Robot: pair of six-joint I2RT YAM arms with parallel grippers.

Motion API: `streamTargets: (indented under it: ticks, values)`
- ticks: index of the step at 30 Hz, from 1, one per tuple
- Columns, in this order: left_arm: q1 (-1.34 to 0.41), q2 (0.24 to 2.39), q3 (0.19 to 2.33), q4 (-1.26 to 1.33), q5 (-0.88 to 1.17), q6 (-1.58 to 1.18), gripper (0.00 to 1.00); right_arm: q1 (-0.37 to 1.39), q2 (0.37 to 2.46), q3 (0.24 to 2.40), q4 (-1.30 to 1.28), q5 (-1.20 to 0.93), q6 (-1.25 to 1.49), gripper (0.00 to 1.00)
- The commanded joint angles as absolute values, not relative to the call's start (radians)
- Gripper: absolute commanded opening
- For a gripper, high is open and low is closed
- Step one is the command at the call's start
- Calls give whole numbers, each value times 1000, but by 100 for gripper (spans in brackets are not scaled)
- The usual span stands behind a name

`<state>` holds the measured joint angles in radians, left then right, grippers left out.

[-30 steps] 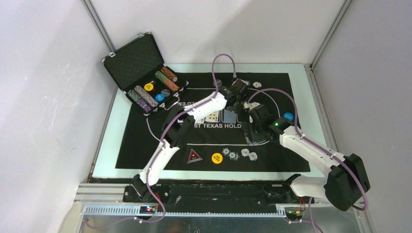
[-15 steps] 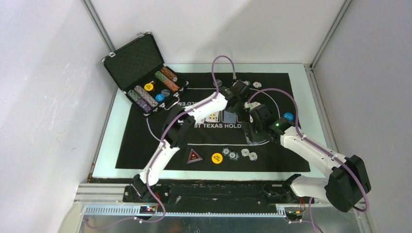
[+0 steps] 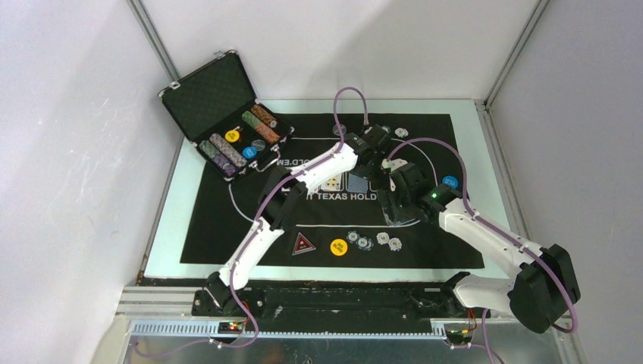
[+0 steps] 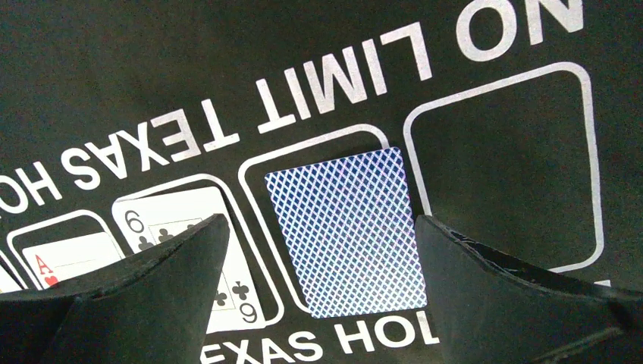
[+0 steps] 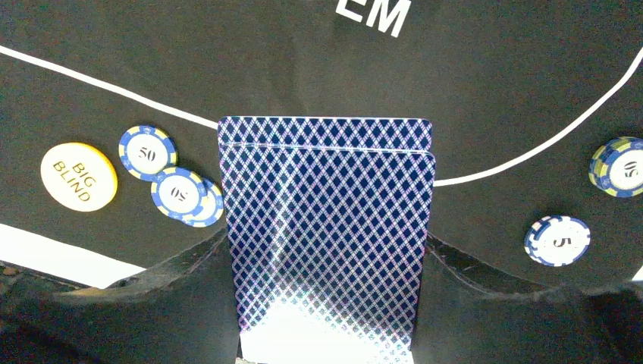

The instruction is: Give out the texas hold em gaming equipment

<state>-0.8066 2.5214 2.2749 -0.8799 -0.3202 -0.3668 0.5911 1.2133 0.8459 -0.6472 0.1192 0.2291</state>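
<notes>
1. White walls close in a table covered by a black mat (image 3: 220,227). An open case (image 3: 212,95) stands well off to the left of both grippers.
2. The left gripper (image 4: 318,235) hangs with its fingers spread wide and nothing between them. A face-down card (image 4: 345,231) lies right under it in a printed box of the mat.
3. To that gripper's left, two face-up cards, a club card (image 4: 186,227) and a red ace (image 4: 72,254), each fill a box. The box (image 4: 508,167) to its right holds no card.
4. The right gripper (image 5: 326,258) pinches the deck (image 5: 326,212) by its long edges, blue backs toward the wrist camera. The front card sits slightly lower than the one behind it.
5. Left of the right gripper's fingers lie a yellow disc (image 5: 79,176) and overlapping chips (image 5: 179,193). More chips (image 5: 557,240) lie to their right.
6. In the top view, a marker (image 3: 303,243) lies near the yellow disc, on the near side of both grippers. A blue disc (image 3: 450,182) sits to the right of the right gripper.
7. Progress, as I judge it: one seat's disc, marker and chips are set out and four board boxes are filled. The last box, any remaining hands, and the chip rows (image 3: 227,152) in the case look left to deal out.
</notes>
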Motion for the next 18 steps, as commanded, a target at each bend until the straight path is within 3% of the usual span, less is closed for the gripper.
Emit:
streamTargets:
  ticks: [1, 12, 18]
  values:
    - [-811, 2525, 2308, -918, -355, -378, 100, 587, 1182, 850, -597, 117, 236, 0]
    - [-810, 2520, 2307, -871, -322, -395, 96, 586, 1186, 849, -597, 114, 236, 0]
    - [-798, 2466, 2308, -817, -378, -421, 100, 587, 1185, 850, -598, 116, 235, 0]
